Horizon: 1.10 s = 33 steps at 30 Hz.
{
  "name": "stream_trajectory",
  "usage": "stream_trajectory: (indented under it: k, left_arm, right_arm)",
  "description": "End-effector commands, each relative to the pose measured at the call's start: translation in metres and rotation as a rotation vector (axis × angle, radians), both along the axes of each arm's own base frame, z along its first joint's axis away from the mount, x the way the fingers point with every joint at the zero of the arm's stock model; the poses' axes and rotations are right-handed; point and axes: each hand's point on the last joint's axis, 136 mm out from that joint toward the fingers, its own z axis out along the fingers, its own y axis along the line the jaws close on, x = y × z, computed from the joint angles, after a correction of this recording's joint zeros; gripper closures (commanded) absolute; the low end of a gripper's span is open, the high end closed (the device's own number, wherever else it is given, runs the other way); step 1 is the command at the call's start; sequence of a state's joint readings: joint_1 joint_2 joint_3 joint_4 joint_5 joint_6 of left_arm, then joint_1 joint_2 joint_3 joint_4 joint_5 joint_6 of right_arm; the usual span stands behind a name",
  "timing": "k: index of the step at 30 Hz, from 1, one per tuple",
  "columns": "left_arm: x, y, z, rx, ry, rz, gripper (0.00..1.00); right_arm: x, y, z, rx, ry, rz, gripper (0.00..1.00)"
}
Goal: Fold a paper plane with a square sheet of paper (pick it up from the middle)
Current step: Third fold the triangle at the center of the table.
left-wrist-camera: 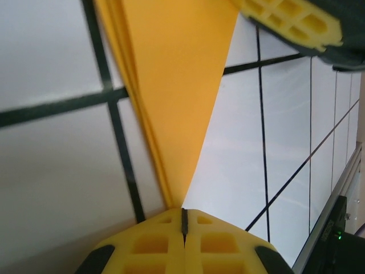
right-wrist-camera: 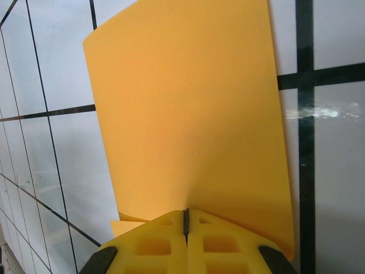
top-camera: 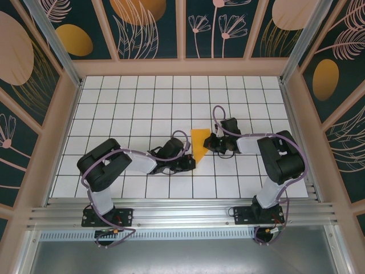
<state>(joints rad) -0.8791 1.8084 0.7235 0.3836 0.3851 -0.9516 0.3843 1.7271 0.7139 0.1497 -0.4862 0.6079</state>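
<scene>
Orange-yellow paper, thin and smooth, is layered into a tapering wedge: your paper plane sits at the middle of the white gridded counter, its long axis front to back and its point toward the near edge. Your left claw is pinched on that point, and your right claw is clamped on its right edge.

No legible txt, labels, nos. in view.

orange-yellow paper plane — white table with black grid lines — yellow fingers
</scene>
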Motion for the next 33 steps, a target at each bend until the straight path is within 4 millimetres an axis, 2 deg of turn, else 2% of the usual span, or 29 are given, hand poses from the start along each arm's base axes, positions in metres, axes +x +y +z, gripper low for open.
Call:
stream_trajectory:
  k: [1,3,5,7,9,14,18,22,25,29,33]
  left_arm:
    - [-0.015,0.016,0.002,0.058,0.033,0.006,0.93]
    - [0.0,0.01,0.031,0.01,-0.042,0.04,0.91]
    - [0.014,0.002,0.051,-0.023,-0.098,0.06,0.9]
    - [0.027,-0.008,0.063,-0.046,-0.129,0.069,0.9]
    - [0.036,-0.022,0.064,-0.064,-0.137,0.054,0.89]
    - [0.053,-0.043,0.044,-0.052,-0.102,0.066,0.91]
    - [0.055,-0.034,0.019,0.031,-0.087,0.093,0.92]
    - [0.053,-0.033,0.009,0.041,-0.071,0.088,0.92]
    - [0.048,-0.026,-0.008,0.079,-0.042,0.089,0.92]
    - [0.038,-0.009,-0.026,0.136,-0.012,0.101,0.95]
    - [0.028,0.005,-0.039,0.173,0.001,0.105,0.97]
  right_arm:
    - [-0.032,-0.029,-0.052,-0.182,0.155,-0.037,0.95]
    - [-0.032,-0.029,-0.051,-0.181,0.152,-0.039,0.95]
    - [-0.032,-0.029,-0.051,-0.179,0.154,-0.039,0.95]
    - [-0.032,-0.028,-0.051,-0.178,0.153,-0.039,0.95]
    - [-0.031,-0.027,-0.051,-0.175,0.153,-0.04,0.95]
    - [-0.029,-0.025,-0.049,-0.166,0.151,-0.04,0.95]
    - [-0.028,-0.024,-0.047,-0.161,0.145,-0.039,0.95]
    - [-0.027,-0.024,-0.046,-0.161,0.146,-0.036,0.95]
    - [-0.024,-0.022,-0.041,-0.151,0.135,-0.034,0.94]
    - [-0.016,-0.017,-0.026,-0.129,0.098,-0.025,0.93]
    - [0.0,-0.01,0.005,-0.097,0.016,-0.014,0.92]
